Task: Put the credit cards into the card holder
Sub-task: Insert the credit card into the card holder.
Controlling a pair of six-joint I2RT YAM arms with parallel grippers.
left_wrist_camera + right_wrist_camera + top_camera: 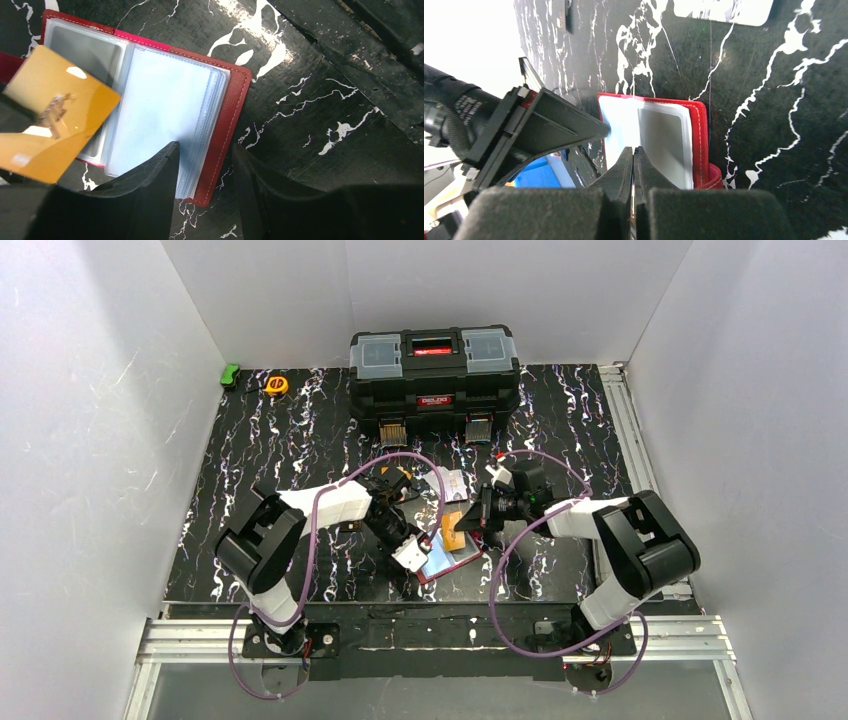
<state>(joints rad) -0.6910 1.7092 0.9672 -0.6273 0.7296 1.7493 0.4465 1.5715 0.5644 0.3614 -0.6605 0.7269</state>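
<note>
The card holder (231, 107) lies open on the bench (325, 75); what its pockets (165, 100) contain is unclear. Your right end effector (633, 159) pinches an orange card (55, 115) above it. Your left end effector (205, 185), fingers narrowly apart, straddles its edge.

White panel walls (90, 390), black white-veined tabletop (290, 440), aluminium rails (190, 640) along near edge

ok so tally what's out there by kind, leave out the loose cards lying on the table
toolbox: 1
tape measure: 1
small green thing: 1
red card holder: 1
orange card held in the right gripper: 1
total: 5
</note>
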